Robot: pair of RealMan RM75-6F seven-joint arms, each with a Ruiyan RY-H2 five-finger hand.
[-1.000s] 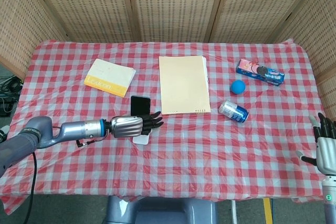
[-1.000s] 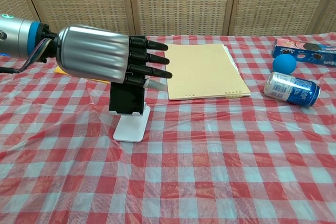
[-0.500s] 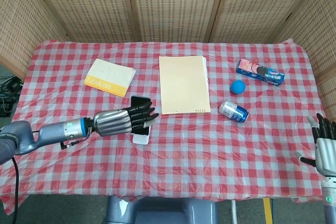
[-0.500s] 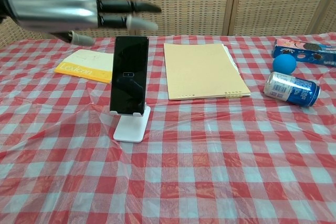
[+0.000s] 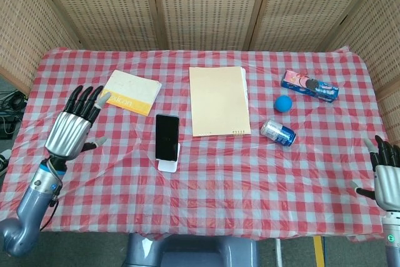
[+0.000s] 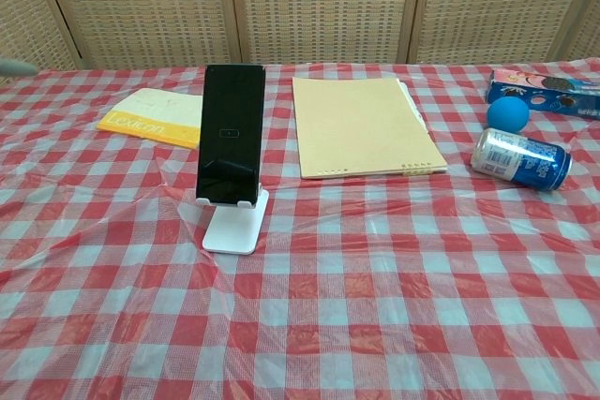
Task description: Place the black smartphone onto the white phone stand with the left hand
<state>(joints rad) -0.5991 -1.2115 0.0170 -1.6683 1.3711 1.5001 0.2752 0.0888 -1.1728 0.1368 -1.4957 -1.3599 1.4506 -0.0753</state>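
Black smartphone (image 6: pixel 229 134) leans upright on white phone stand (image 6: pixel 232 228), mid-tabletop (image 5: pixel 206 179) | my left hand (image 5: pixel 73 127) empty, fingers spread, well apart | right hand (image 5: pixel 385 176) idle, empty | risk: any nudge or tablecloth tug could topple the phone.

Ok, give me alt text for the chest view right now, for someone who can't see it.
A black smartphone stands upright, propped on a small white phone stand, on a table covered with a red-and-white checked cloth. Behind it lie a yellow book and a tan folder; at right, a blue drinks can lying on its side and a blue ball.
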